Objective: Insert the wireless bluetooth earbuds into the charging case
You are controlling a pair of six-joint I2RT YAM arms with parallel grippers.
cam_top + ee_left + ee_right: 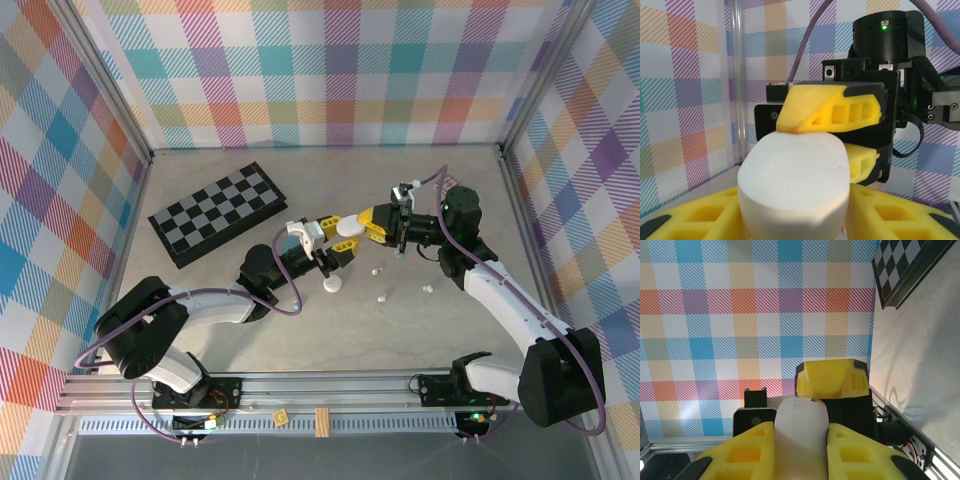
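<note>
White case (350,227) hangs mid-air between your left gripper (335,241) and right gripper (368,228), only the right one clamped tight on it. 3 white buds (382,296) lie on the table (450,190) nearby. They're likely featherlight and slick, so pinch each squarely across its middle.

White oval plastic charging case (349,228) (792,185) is up off the table (300,335), clamped in the right gripper, with the left gripper's open fingers around it. Below it, three tiny white plastic earbuds lie loose on the tabletop: one bud (376,270), another (382,296), a third (427,289), all apart.
</note>
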